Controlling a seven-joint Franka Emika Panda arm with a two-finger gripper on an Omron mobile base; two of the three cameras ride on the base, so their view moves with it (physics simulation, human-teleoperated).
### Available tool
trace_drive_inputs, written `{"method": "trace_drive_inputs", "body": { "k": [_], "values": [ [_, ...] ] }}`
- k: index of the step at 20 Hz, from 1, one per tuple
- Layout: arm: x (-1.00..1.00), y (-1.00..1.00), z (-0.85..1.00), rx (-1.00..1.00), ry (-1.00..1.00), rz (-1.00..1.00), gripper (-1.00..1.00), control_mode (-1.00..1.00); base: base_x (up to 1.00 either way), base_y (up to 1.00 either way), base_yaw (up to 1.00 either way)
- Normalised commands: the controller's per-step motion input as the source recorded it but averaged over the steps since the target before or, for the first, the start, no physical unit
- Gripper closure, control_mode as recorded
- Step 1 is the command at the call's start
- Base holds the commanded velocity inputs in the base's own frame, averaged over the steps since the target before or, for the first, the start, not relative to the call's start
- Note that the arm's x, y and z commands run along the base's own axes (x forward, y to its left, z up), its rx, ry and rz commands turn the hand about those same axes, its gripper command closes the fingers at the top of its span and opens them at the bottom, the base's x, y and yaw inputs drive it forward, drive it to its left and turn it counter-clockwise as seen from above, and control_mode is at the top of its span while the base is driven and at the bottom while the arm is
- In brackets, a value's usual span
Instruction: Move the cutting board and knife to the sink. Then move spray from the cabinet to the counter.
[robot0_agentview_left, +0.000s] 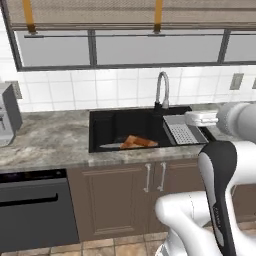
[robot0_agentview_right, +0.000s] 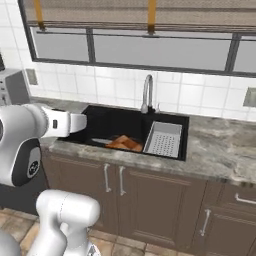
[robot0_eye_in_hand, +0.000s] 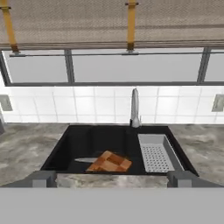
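black recessed sink (robot0_eye_in_hand: 83, 142): set in the mottled grey-beige stone worktop (robot0_eye_in_hand: 26, 148)
checkered wooden cutting board (robot0_eye_in_hand: 109, 162): lying in the basin
knife (robot0_eye_in_hand: 86, 160): beside the board's left edge, handle hard to make out
hand (robot0_eye_in_hand: 112, 178): spread wide, empty, before the sink

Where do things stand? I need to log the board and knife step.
Tool open, empty, facing the sink. Cutting board and knife in the basin, beside the tray. Nothing in the way.

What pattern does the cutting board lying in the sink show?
The cutting board has a checkered pattern of light and dark reddish-brown blocks, clearest in the hand view.
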Motion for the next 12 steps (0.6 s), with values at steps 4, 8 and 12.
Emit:
{"method": "trace_drive_inputs", "body": {
  "k": [4, 8, 12],
  "values": [
    [0.00, 0.00, 0.00, 0.00, 0.00, 0.00, -1.00, 1.00, -1.00, -0.02, 0.00],
    [0.00, 0.00, 0.00, 0.00, 0.00, 0.00, -1.00, 1.00, -0.82, 0.00, -0.44],
    [0.00, 0.00, 0.00, 0.00, 0.00, 0.00, -1.00, 1.00, -0.03, 0.00, -0.99]
  ]
}}
